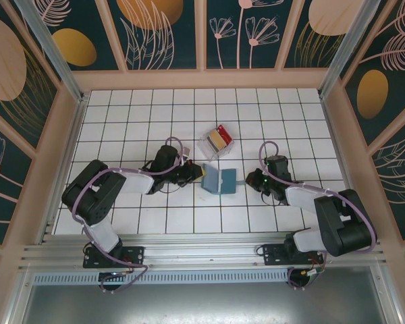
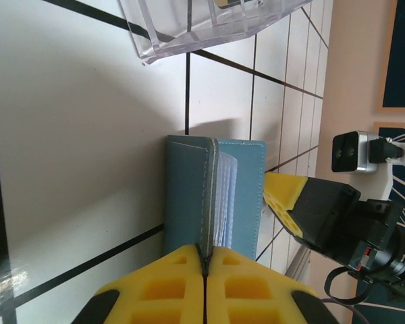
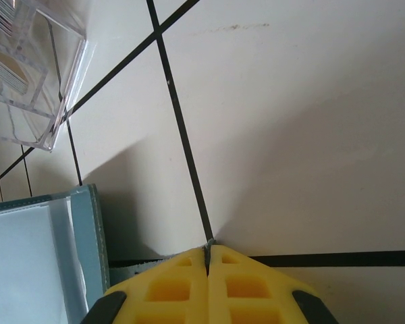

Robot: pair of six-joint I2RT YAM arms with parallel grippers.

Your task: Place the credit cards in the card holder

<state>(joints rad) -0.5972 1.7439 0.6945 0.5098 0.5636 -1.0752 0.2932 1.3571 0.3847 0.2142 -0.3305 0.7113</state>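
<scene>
We see the left gripper clamped on the upright cover of the open card holder mid table, the right gripper closed at its right edge, and the credit cards in the clear tray just behind.

The card holder is seen as teal-blue. 1 red card and yellow-tan cards are kept in a clear tray. The table is covered with white tiles and dark lines. The walls are patterned in dark teal and orange.
</scene>
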